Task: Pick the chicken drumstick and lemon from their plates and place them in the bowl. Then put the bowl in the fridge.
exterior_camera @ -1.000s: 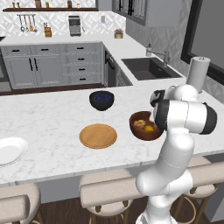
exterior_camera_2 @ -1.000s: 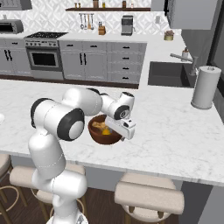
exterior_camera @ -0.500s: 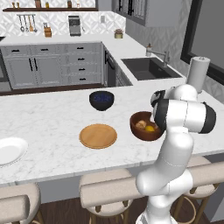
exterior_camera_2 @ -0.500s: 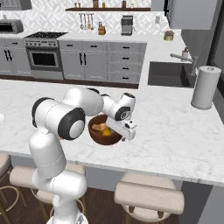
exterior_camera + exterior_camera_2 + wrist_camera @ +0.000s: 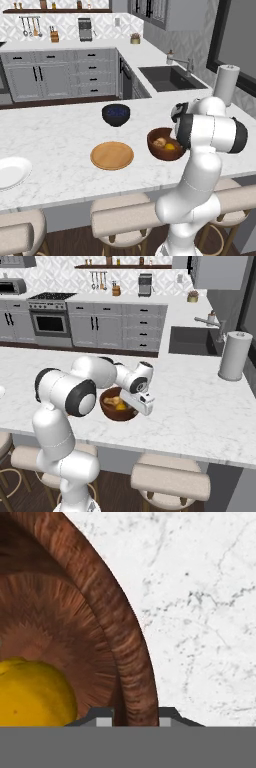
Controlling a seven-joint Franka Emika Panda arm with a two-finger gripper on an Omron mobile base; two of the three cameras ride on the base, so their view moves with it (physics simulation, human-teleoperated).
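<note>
Gripper (image 5: 134,718) straddles the bowl (image 5: 125,642) rim, jaws closed on the wall; lemon (image 5: 32,694) lies inside, beside the inner finger.

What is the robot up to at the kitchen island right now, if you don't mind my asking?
The robot arm has its claw shut on the rim of the reddish-brown wooden bowl, one finger inside the wall and one outside. The lemon and the chicken drumstick already lie in the bowl, which sits on the marble counter. The wooden plate and the white plate sit emptied.
</note>
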